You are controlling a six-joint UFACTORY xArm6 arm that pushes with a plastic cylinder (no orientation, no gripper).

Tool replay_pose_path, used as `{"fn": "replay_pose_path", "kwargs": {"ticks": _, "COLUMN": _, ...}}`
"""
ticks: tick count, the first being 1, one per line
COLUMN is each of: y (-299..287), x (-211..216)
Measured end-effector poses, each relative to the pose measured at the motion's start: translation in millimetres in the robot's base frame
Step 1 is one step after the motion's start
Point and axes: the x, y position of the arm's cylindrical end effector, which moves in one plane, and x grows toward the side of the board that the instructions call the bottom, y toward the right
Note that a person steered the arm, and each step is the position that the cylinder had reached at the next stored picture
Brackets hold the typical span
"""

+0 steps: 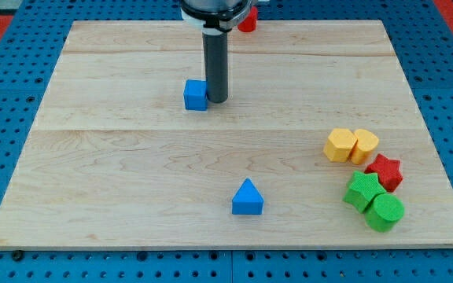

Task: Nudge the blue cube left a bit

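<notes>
Blue cube (196, 94) in the board's upper middle, with my tip (217, 101) just at its right face, touching or nearly so. Lies directly left of the tip, so a straight leftward push suits. No jaws here, only a rod. Farther out: blue triangle (247, 198) below, red block (248, 21) at top, coloured cluster at lower right.
</notes>
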Motion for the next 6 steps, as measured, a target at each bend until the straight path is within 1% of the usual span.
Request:
{"fn": "replay_pose_path", "kwargs": {"ticks": 1, "y": 6.4, "x": -21.8}}
{"fn": "replay_pose_path", "kwargs": {"ticks": 5, "y": -21.6, "x": -24.6}}
{"fn": "replay_pose_path", "kwargs": {"ticks": 6, "y": -13.9, "x": -21.7}}
